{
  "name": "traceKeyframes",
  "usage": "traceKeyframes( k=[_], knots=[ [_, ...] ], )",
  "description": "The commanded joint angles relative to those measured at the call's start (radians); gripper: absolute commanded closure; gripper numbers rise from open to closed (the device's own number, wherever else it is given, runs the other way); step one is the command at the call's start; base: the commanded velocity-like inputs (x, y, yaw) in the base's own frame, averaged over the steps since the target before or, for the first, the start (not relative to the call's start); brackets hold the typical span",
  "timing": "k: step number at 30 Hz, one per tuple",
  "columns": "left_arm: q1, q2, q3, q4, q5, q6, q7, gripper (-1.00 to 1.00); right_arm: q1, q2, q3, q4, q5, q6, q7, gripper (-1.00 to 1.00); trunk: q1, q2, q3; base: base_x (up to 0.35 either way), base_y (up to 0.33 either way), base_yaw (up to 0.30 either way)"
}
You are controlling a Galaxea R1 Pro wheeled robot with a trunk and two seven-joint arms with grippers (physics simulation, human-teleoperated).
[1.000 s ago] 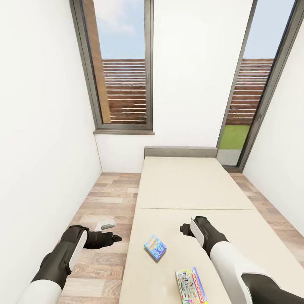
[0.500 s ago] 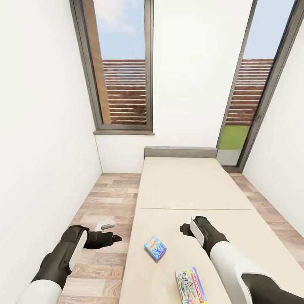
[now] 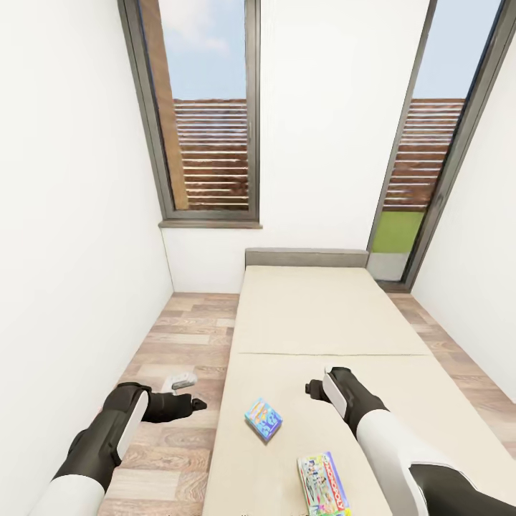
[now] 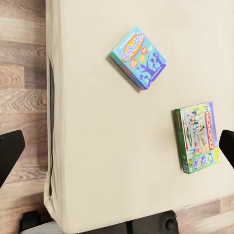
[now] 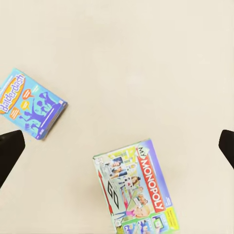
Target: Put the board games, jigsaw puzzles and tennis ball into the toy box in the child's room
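Observation:
Two board games lie on the beige bed. The small blue square one is closer to the bed's left edge. The longer white-green one lies nearer to me. My left gripper hangs open over the floor just left of the bed, level with the blue game. My right gripper hovers open above the cover, beyond both games. Neither gripper holds anything. The table, toy box, jigsaw puzzles and tennis ball are out of view.
A white wall closes in on the left, with a strip of wood-plank floor between it and the bed. Two tall dark-framed windows and the grey headboard stand at the far end. A small grey-white object lies on the floor.

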Motion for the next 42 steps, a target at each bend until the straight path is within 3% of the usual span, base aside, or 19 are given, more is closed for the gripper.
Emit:
traceKeyframes(
  k=[1,15,42],
  knots=[
    [-0.001,0.0,0.001,0.0,0.009,0.007,0.003,-1.0,-0.001,0.001,-0.004,-0.002,-0.011,0.003,-0.007,-1.0,-0.003,0.005,0.0,0.0,0.0,0.0],
    [-0.001,0.0,0.001,-0.001,0.008,0.007,0.002,-1.0,-0.001,-0.002,-0.008,-0.001,-0.018,0.007,-0.003,-1.0,-0.057,0.103,0.021,0.0,0.0,0.0],
    [-0.001,0.0,0.001,-0.001,0.008,0.007,0.003,-1.0,-0.001,-0.002,-0.008,0.003,-0.018,0.008,-0.003,-1.0,-0.057,0.103,-0.024,0.0,0.0,0.0]
  ],
)
